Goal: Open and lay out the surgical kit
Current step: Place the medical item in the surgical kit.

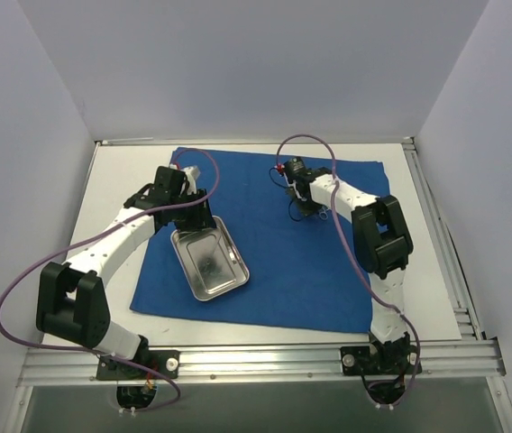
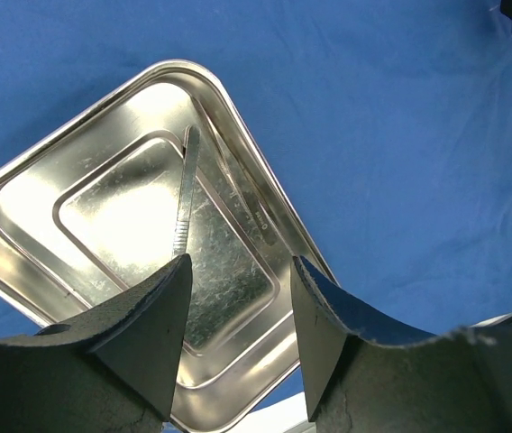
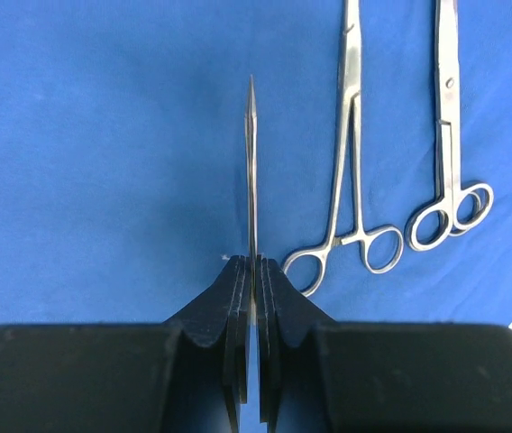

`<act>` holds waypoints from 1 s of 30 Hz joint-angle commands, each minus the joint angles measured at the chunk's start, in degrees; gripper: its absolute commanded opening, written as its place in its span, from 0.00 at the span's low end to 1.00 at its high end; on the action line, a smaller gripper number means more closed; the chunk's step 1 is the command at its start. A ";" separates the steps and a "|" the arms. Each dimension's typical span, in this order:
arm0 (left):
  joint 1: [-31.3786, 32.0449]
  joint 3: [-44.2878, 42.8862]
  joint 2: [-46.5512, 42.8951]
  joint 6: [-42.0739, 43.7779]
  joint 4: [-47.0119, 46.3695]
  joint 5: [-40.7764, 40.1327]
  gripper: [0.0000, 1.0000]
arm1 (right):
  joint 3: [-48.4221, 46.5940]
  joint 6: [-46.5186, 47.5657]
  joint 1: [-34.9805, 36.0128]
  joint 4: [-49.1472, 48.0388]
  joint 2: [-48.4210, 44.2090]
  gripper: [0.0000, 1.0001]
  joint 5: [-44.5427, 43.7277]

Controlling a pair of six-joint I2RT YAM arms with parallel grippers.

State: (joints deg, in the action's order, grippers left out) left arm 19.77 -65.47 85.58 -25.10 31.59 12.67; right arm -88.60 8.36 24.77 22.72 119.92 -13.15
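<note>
Because the right wrist view cuts them off at its top edge, the tips of one ring-handled clamp [image 3: 352, 63] and one ring-handled scissors [image 3: 447, 90] are unseen. Both lie on the single blue cloth wrap [image 1: 301, 262], spread over the table [image 1: 121, 180]. The right pincer [image 3: 254, 271] pinches one slim pointed instrument [image 3: 251, 162]. One steel tray [image 1: 209, 260], left of centre overhead, holds one flat handle [image 2: 185, 194] and one slim steel instrument; the left pincer [image 2: 240, 271] hangs spread above it.

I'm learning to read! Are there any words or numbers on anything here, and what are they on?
A tiny stamped mark on the slim steel instrument lying along the tray's inner side: too small and blurred to read.
No writing shows on the cloth, the clamp, the scissors, or the pointed tool in the right claw.
</note>
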 commanded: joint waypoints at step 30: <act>-0.08 -0.97 1.69 1.20 0.48 3.51 0.57 | -0.26 0.69 1.86 2.86 2.25 0.32 -2.23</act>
State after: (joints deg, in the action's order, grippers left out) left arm 19.77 -65.47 87.13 -24.91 31.64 15.07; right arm -88.73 9.32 26.35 22.96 121.95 -15.49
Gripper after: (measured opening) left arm 0.564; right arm 0.315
